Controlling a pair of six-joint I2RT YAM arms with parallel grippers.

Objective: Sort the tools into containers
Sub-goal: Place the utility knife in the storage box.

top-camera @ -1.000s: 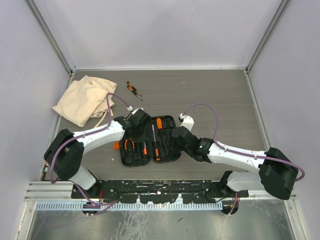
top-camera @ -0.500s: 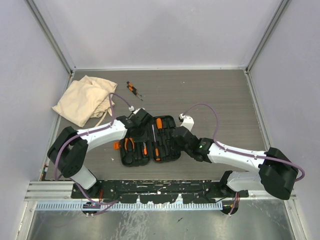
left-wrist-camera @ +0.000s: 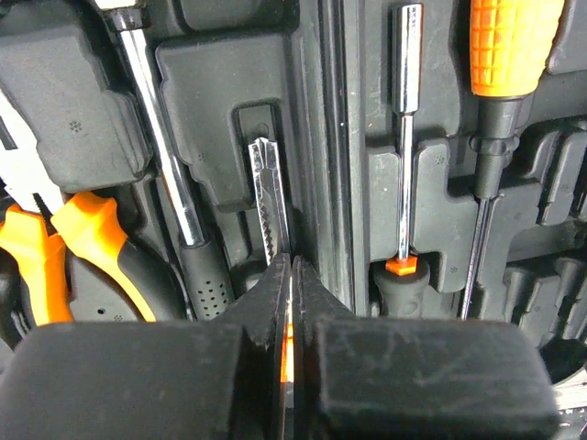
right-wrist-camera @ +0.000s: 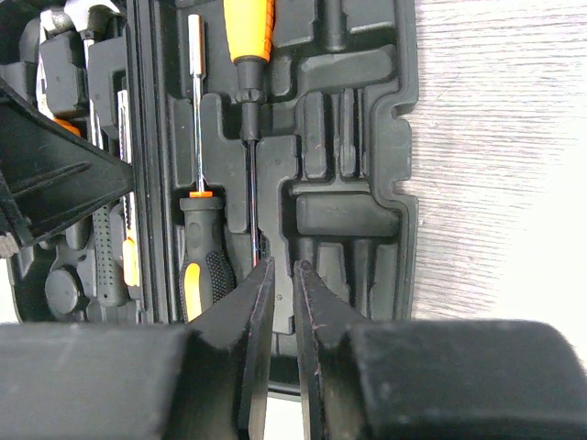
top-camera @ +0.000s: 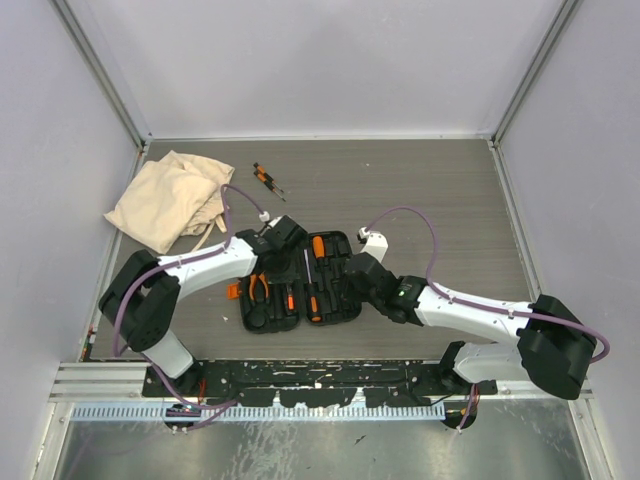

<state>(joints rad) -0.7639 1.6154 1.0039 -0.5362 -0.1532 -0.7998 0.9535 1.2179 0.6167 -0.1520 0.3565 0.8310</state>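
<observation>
The left pincer (left-wrist-camera: 290,266) is closed, its tips down in the case (right-wrist-camera: 348,215) at the near end of a toothed blade (left-wrist-camera: 271,192). A sliver of orange shows in the slit between its fingers, but I cannot tell whether it is pinched or only lies beneath. The fingers hide the blade's handle. In the left wrist view the pliers (left-wrist-camera: 92,229) are cut off at the left edge and the screwdriver (left-wrist-camera: 509,55) at the top. From above, the wrists hide both pincers and parts of the case.

The right pincer (right-wrist-camera: 283,270) stands narrowly parted with nothing in it, over the case's right half, where the screwdriver's thin shaft runs up to one finger. The left arm reaches forward and rightward with its elbow bent. The right arm stretches leftward across the tabletop (top-camera: 440,200).

Most tools lie in the case mid-tabletop. Two loose tools (top-camera: 268,181) lie farther back, near a cloth bag (top-camera: 170,198).
</observation>
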